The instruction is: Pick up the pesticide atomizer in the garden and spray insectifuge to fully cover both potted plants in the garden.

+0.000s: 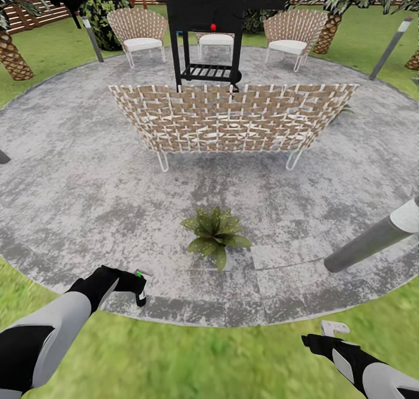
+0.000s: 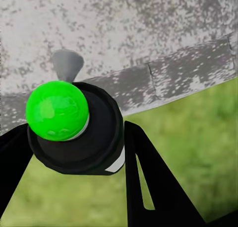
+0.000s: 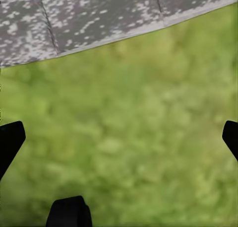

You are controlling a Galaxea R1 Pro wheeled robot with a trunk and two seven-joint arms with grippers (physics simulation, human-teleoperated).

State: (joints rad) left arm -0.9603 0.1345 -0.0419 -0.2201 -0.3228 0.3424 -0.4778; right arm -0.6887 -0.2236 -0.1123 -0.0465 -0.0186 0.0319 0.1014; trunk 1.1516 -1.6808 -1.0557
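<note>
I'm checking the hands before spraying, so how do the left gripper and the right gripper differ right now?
The left gripper is shut on the pesticide atomizer; the right gripper is open and holds nothing. The left gripper hangs over the paved patio's edge, nearer the potted plant; the right gripper hangs over the lawn. Both have dark fingers.

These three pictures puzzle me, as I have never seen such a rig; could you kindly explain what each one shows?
They are simulator renders from a two-armed wheeled robot standing in a garden. The large one comes from its head camera, looking down over both arms at a round paved patio with a potted plant, a woven bench and chairs behind it. The other two come from cameras at the wrists. The left gripper holds the pesticide atomizer, a dark bottle with a bright green top, at the patio's edge. The right gripper is open over the lawn, holding nothing.
</note>
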